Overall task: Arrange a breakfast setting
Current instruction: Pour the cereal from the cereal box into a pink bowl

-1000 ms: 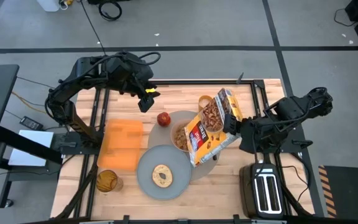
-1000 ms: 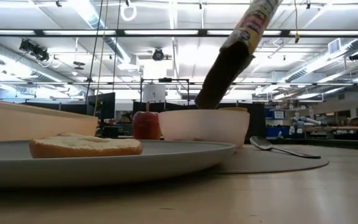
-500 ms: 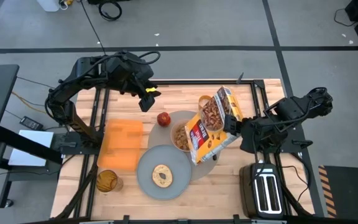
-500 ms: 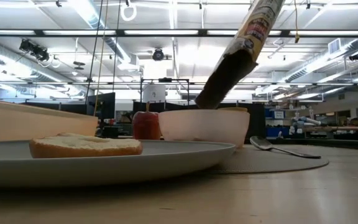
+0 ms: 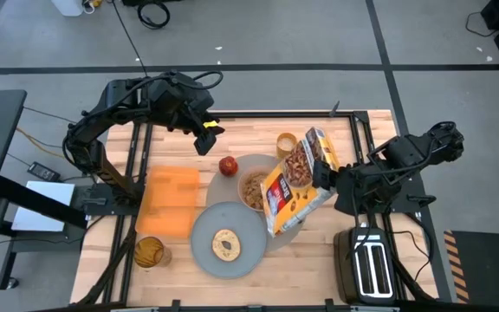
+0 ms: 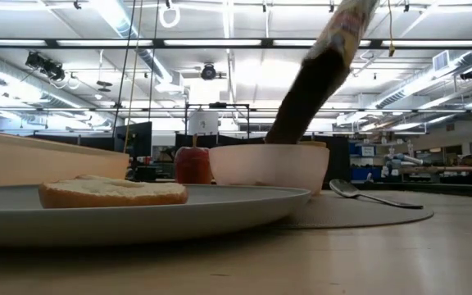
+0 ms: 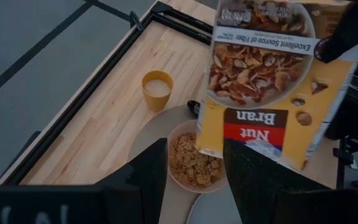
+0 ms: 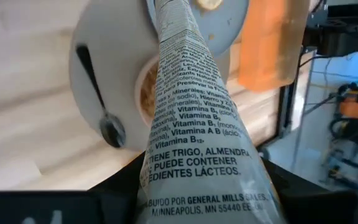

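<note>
A pink bowl (image 5: 253,189) holding cereal flakes stands on the round grey-beige mat (image 5: 248,165). My right gripper (image 5: 323,173) is shut on a yellow Nut Bran cereal box (image 5: 293,184), held tipped above the bowl and mat. A red apple (image 5: 228,165) and a small orange cup (image 5: 285,143) stand by the mat's far side. The bagel half (image 5: 226,244) lies on the grey plate (image 5: 204,227). The metal spoon (image 8: 98,93) lies on the mat beside the bowl. My left gripper (image 5: 204,139) hovers open and empty over the table's far left. My right gripper pinches the cereal box between its two fingers (image 8: 114,186), one on each broad face, with the narrow printed side panel (image 8: 194,155) facing the wrist camera. The gripper comes steeply down from the table's right side. The box is lifted clear and tilted, its lower end (image 6: 297,123) above the bowl.
An orange rectangular plastic bin stands at the left, with an amber glass (image 5: 150,252) near its front corner. A black toaster (image 5: 371,265) stands at the near right corner. Bare wood shows along the far edge (image 5: 249,130).
My right gripper has carried the cereal box a little toward the table's right edge, uncovering more of the orange cup. The box's lower end has swung right over the bowl.
</note>
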You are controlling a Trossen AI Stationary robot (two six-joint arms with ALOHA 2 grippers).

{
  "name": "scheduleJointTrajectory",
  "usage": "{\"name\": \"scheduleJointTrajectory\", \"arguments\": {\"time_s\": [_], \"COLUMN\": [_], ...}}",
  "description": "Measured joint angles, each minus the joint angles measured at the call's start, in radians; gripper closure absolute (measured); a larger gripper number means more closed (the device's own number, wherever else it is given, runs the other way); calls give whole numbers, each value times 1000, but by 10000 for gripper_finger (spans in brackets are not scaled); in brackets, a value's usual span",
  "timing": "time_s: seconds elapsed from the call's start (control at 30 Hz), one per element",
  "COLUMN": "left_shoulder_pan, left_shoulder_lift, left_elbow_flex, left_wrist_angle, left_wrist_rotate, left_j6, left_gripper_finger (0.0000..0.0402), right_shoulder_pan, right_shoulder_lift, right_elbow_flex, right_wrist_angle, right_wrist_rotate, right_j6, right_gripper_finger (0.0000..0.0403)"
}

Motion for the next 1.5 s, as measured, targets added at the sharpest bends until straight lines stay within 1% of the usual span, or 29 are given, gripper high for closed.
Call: {"name": "scheduleJointTrajectory", "arguments": {"time_s": [0.13,0.3,0.47,0.63,0.73,0.9,0.97,1.1,1.2,1.33,1.43,1.5], "left_shoulder_pan": [0,0,0,0,-5,-28,-40,-63,-71,-85,-85,-78], "left_shoulder_lift": [0,0,0,0,-2,-49,-72,-116,-139,-134,-126,-141], "left_elbow_flex": [0,0,0,0,0,-1,1,1,0,-1,-68,-175], "left_wrist_angle": [1,47,102,133,204,366,453,523,542,534,534,534], "left_wrist_rotate": [0,0,0,0,12,18,20,45,66,65,65,64], "left_j6": [0,-1,13,26,52,158,196,284,289,288,264,226], "left_gripper_finger": [237,237,237,237,237,237,237,237,237,237,237,237], "right_shoulder_pan": [-18,-80,-164,-275,-339,-431,-461,-506,-523,-525,-525,-525], "right_shoulder_lift": [-7,-40,-104,-171,-212,-299,-349,-457,-546,-673,-767,-825], "right_elbow_flex": [0,0,-1,-1,-1,-29,-70,-193,-314,-492,-614,-677], "right_wrist_angle": [17,36,91,111,111,133,169,268,361,501,569,605], "right_wrist_rotate": [-49,-120,-135,-239,-286,-346,-372,-414,-421,-421,-422,-422], "right_j6": [138,295,439,556,594,644,679,753,829,941,1015,1060], "right_gripper_finger": [236,236,236,236,236,236,236,236,236,236,236,236]}}
